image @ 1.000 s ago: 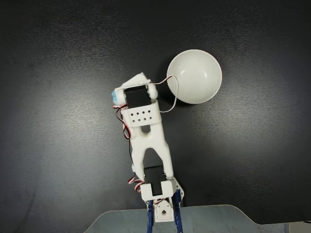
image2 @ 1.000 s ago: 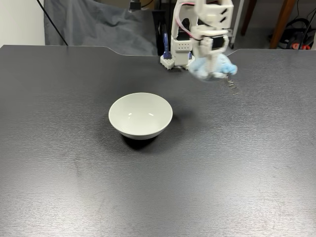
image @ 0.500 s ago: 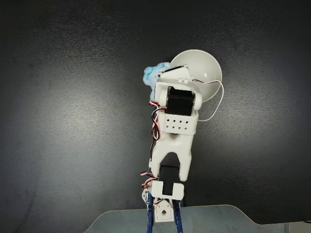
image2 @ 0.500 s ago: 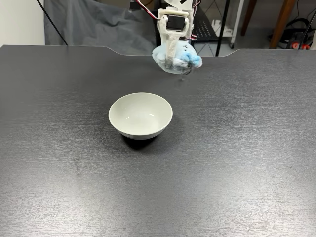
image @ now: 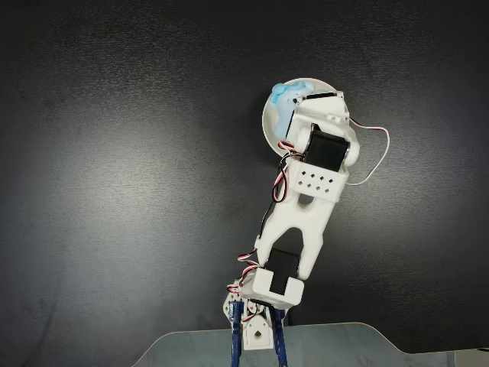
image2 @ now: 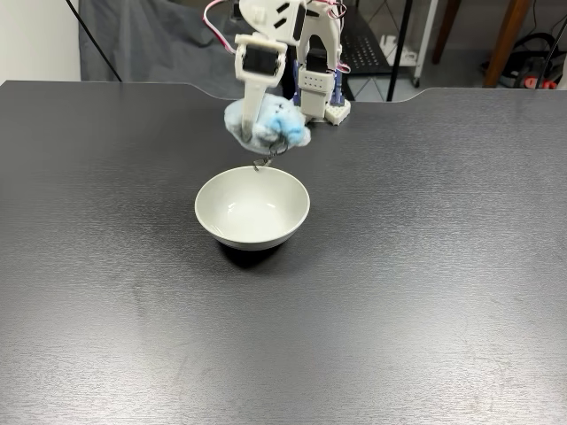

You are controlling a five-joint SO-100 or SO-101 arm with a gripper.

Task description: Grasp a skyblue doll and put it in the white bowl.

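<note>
1. Fluffy light-blue fabric is covering the doll, which is showing a darker blue patch on its lower right side in the front fixed view; a small metal ring is dangling beneath it.
2. Clamped on the doll, the claw is holding it in the air above the far rim of the white bowl, apart from the bowl.
3. Seen from above in a fixed view, the doll is peeking out at the claw's tip over the bowl, whose right part is lying hidden under the white arm.
4. Details such as the doll's limbs and any marking on its middle are too blurred to make out.
5. Dark grey table top is lying open on all sides of the bowl, with its far edge running just behind the arm's base.
6. Grey cloth is hanging behind the table at upper left in the front view.
</note>
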